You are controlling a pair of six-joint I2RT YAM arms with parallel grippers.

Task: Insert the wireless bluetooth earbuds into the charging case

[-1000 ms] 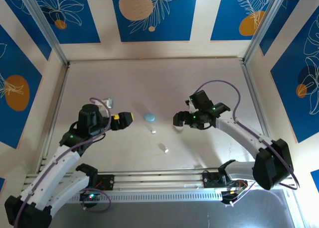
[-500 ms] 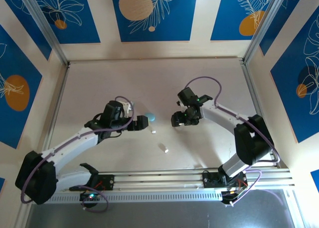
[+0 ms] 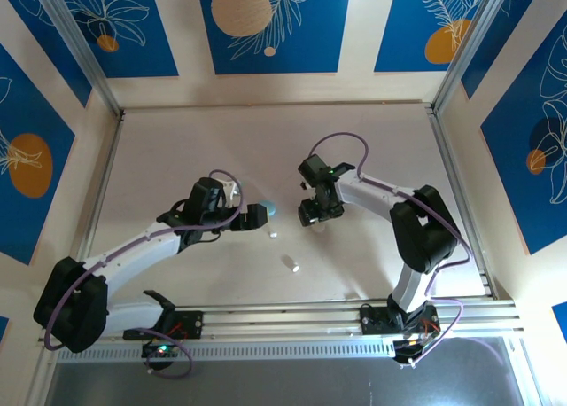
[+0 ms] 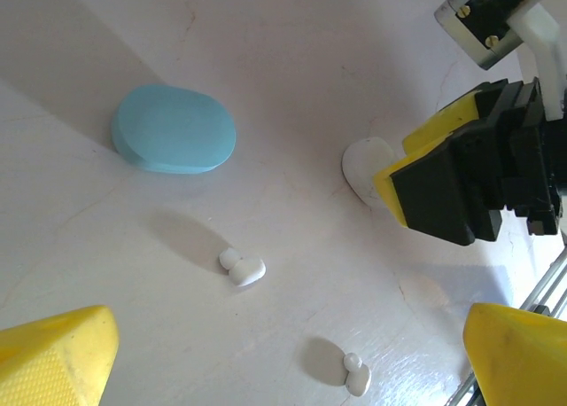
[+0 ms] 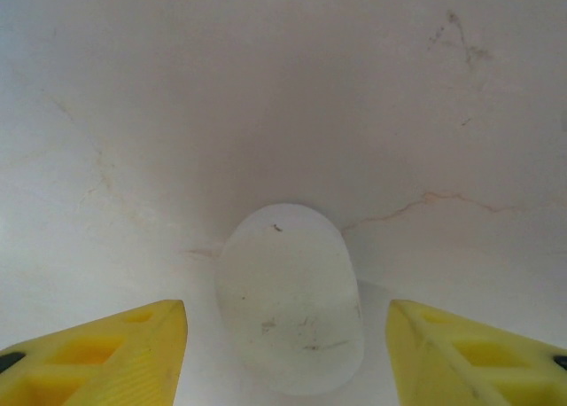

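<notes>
A closed white charging case lies flat on the table between the yellow fingers of my right gripper. That gripper is open, with a gap on each side of the case. Just left of it in the top view, my left gripper hangs wide open and holds nothing. It sits beside a closed light blue charging case. Two white earbuds lie loose on the table, one below the blue case and the other nearer the arm bases. They also show in the top view, as one earbud and the other earbud.
The pale table is fenced by metal rails on the left and right. A wall stands at the back, and a rail runs along the front by the arm bases. The two grippers hang close together over the table's middle.
My left arm has reached right, up to the blue case. My right gripper has shifted left and lowered around the white case, and its jaws have narrowed.
</notes>
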